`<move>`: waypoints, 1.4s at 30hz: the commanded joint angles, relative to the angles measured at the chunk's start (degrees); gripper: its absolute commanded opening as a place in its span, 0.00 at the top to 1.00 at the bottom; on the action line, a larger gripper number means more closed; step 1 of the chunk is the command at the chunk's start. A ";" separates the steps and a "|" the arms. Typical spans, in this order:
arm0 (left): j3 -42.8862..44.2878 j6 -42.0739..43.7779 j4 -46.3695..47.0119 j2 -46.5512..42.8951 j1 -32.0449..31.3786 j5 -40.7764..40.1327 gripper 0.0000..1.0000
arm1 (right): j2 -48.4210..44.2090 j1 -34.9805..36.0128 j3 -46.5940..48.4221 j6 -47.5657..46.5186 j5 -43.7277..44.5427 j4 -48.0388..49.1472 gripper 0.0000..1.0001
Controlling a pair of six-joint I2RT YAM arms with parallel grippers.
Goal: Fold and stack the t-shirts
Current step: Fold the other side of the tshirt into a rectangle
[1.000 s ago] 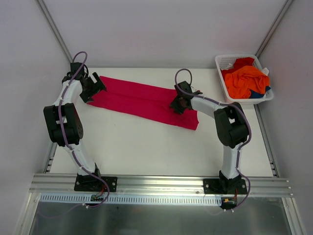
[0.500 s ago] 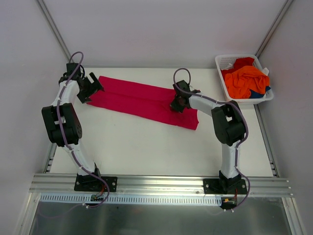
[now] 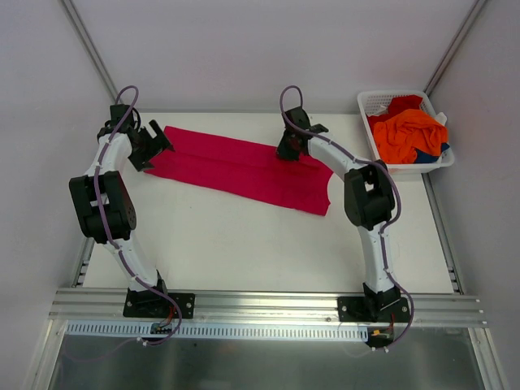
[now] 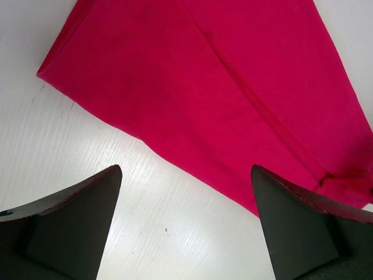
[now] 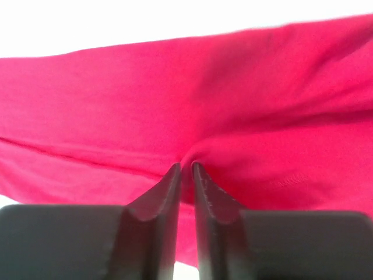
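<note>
Pink shirt (image 3: pixel 240 169) stretched long across the table (image 3: pixel 244 244), folded into a narrow strip, slanting from far left down toward centre right. Right gripper (image 3: pixel 289 145) down on the far edge of the strip near its right end, fingers (image 5: pixel 169 186) pinched together with a ridge of pink cloth between the tips. Left gripper (image 3: pixel 152 145) hanging just off the strip's left end, fingers (image 4: pixel 76 216) wide apart, nothing between them but bare table and the cloth's near edge. Seam running diagonally across the fabric in the left wrist view. Over at the far right corner, basket (image 3: pixel 370 104) holding an orange shirt (image 3: pixel 409 134) on top, bits of red (image 3: pixel 400 106) and blue (image 3: pixel 436 152) cloth beneath.
</note>
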 commanded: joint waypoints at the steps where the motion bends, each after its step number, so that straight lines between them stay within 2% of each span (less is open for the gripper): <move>1: 1.55 0.32 -0.06 -0.28 0.21 2.12 0.06 | 2.28 -1.24 3.58 -7.66 -1.46 -5.73 0.78; 5: 1.55 0.58 -0.06 -0.19 0.21 2.48 0.07 | 3.95 -3.87 7.60 -12.76 -2.07 -5.81 0.73; 7: 1.55 0.50 0.03 -0.19 0.21 3.09 0.06 | 5.87 -5.28 10.51 -14.10 -6.44 -6.08 0.71; 8: 1.46 0.49 0.03 -0.10 0.21 3.27 0.06 | 6.32 -6.42 13.48 -15.41 -7.77 -6.69 0.62; 10: 1.29 0.49 -0.06 -0.19 0.12 3.53 0.07 | 6.76 -7.13 16.58 -17.34 -9.28 -8.35 0.54; 11: 1.20 0.49 -0.06 -0.36 0.03 3.53 0.07 | 5.98 -7.40 17.46 -20.83 -9.45 -8.71 0.42; 13: 1.20 0.58 -0.06 -0.28 0.03 3.79 0.07 | 4.40 -7.31 18.78 -24.19 -9.55 -8.45 0.33; 14: 1.20 0.58 -0.06 -0.19 0.03 3.97 0.07 | 2.65 -7.31 18.87 -27.08 -9.81 -7.93 0.26; 15: 1.28 0.50 0.03 -0.19 0.03 4.06 0.07 | 1.85 -7.31 18.88 -28.15 -10.68 -7.66 0.24; 17: 1.28 0.32 0.03 -0.28 -0.23 4.15 0.07 | -0.60 -7.31 18.61 -29.04 -11.47 -8.45 0.24; 19: 1.11 0.32 -0.06 -0.63 -0.32 4.32 0.07 | -2.72 -6.96 15.73 -28.87 -13.49 -9.41 0.33; 20: 0.93 0.32 -0.06 -0.72 -0.58 4.24 0.07 | -4.03 -6.61 13.62 -28.52 -14.63 -9.42 0.42; 22: 0.67 0.41 0.03 -0.98 -0.67 4.23 0.07 | -7.81 -4.51 6.53 -28.69 -14.47 -9.24 0.46; 23: 0.58 0.32 -0.06 -1.16 -0.85 4.41 0.07 | -8.87 -3.72 4.13 -28.78 -13.16 -9.16 0.51; 25: 0.41 0.41 -0.06 -1.24 -0.93 4.59 0.07 | -11.25 -1.35 -2.18 -29.30 -12.19 -7.85 0.50; 28: -0.12 0.67 0.03 -1.68 -0.94 4.85 0.07 | -11.52 0.33 -6.95 -30.53 -9.64 -5.73 0.38; 32: -0.56 0.76 -0.06 -2.30 -0.94 5.11 0.07 | -8.71 0.51 -5.21 -31.50 -9.28 -8.27 0.47; 34: -0.82 0.76 -0.06 -2.74 -0.93 5.11 0.07 | -7.83 0.60 -4.86 -31.16 -9.20 -8.45 0.55; 42: -1.97 1.11 -0.06 -3.97 -0.93 5.55 0.07 | -0.45 0.69 1.37 -31.68 -7.52 -10.38 0.57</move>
